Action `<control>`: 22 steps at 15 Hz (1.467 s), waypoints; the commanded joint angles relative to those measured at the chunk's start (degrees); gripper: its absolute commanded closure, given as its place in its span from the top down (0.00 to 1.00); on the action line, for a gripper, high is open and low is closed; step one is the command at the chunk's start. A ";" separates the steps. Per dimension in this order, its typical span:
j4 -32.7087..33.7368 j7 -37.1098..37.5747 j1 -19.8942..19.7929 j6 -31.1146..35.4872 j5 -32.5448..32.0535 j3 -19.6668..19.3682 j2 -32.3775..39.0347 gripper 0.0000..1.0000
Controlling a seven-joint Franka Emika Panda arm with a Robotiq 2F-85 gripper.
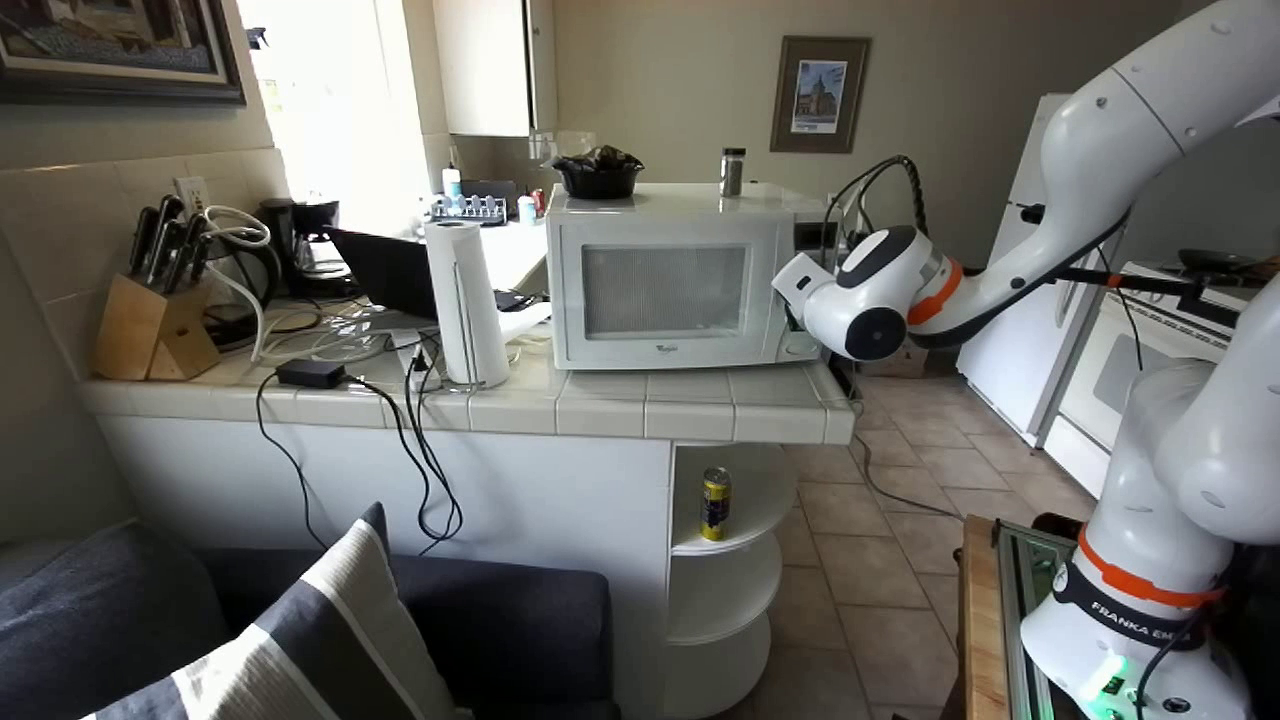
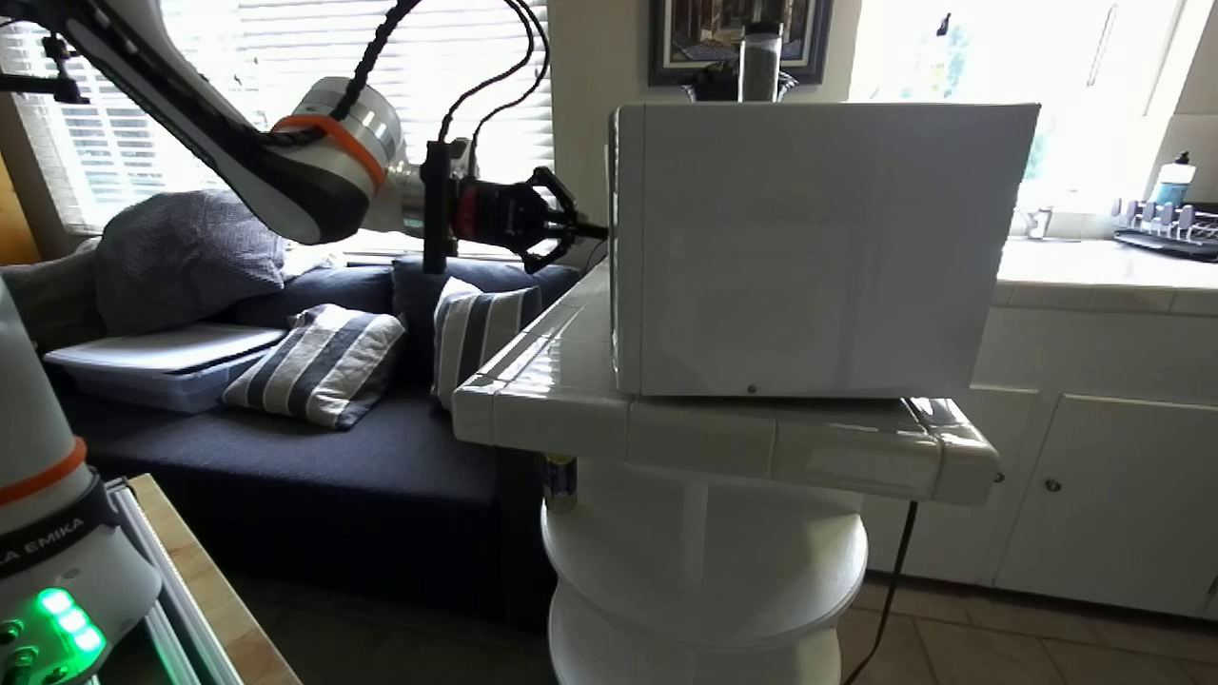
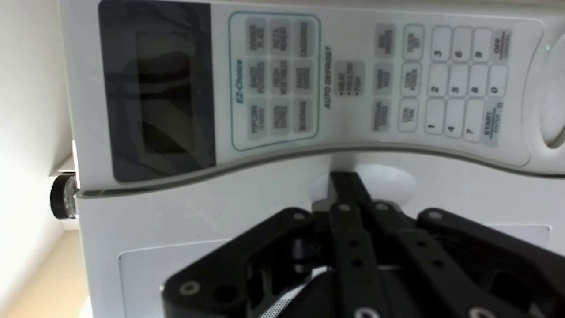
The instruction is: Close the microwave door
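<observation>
The microwave stands on the tiled worktop. The microwave door covers most of its front; in the wrist view the door's edge follows the control panel along a narrow seam, with no evident gap. The claw has its fingers together, holding nothing. Their tips reach the door at an oval area beside the control panel; applied pressure cannot be determined. Judged status: closing complete or nearly so. Remaining: verify latching, push again if required, then withdraw.
</observation>
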 commanded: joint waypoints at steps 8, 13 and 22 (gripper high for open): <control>1.98 -5.59 -0.08 7.58 12.18 -0.55 0.48 0.00; 2.25 -19.88 0.17 7.27 36.20 0.15 -1.47 0.00; 9.44 -38.23 12.48 -14.33 77.53 -3.56 -6.14 0.45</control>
